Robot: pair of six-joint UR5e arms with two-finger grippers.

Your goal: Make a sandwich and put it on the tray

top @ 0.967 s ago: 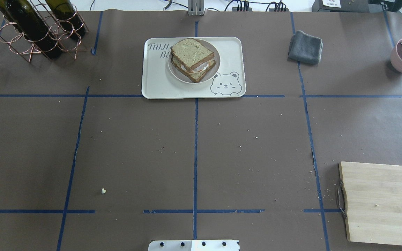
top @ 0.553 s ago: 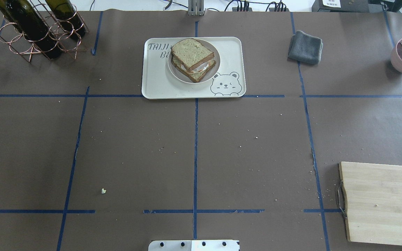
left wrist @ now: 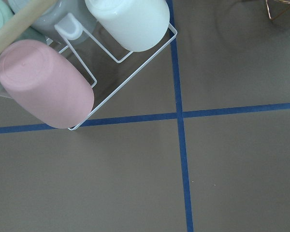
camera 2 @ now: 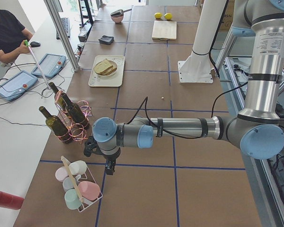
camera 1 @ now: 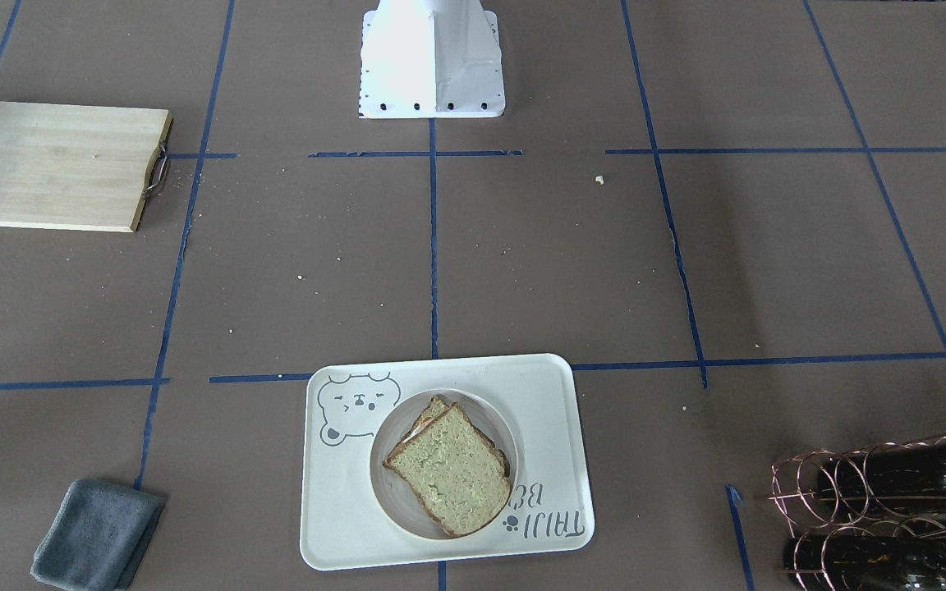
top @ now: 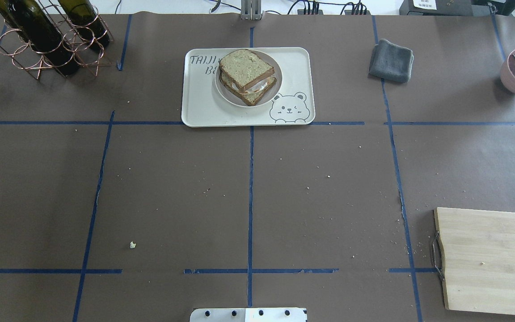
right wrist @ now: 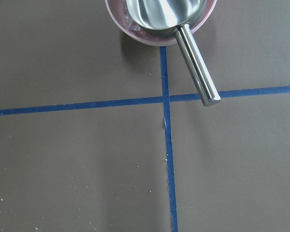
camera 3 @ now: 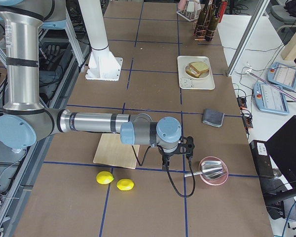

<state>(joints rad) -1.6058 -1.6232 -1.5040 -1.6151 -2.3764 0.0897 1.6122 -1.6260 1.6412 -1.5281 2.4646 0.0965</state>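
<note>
**Little stirred: sandwich already on the tray, both arms parked away**

Over the last second the overhead view showed no change at all. The sandwich [top: 247, 76] sat in the same spot. Its two crusted slices were stacked slightly askew, with a sliver of white filling showing at the near edge. It rested on a small round plate [top: 220, 91], and that plate stood inside the tray [top: 199, 109], towards the side with the lettering and beside the bear drawing. The tray lay at the far middle of the tabletop [top: 248, 192], well apart from both arms.

Neither arm reached into the overhead or front-facing views. From the side, the left claw [camera 2: 109, 166] hung well above the tabletop just beside a wire rack of cups [camera 2: 80, 189], at the robot's left end. The right claw [camera 3: 173, 154] hovered near a pink bowl [right wrist: 159, 30] with a metal scoop [right wrist: 193, 63] lying in it, at the other end. The wrist cameras showed no fingers, but both claws were wide open. Nothing appeared to be carried.

The cutting board [top: 490, 259] lay bare apart from crumbs, and a folded grey cloth [top: 391, 60] and the bottle rack [top: 52, 40] stood untouched.

With the scene almost motionless, the sandwich assembled and the arms drawn off to the ends, the task looked finished. Nothing seemed left to pick or place.
</note>
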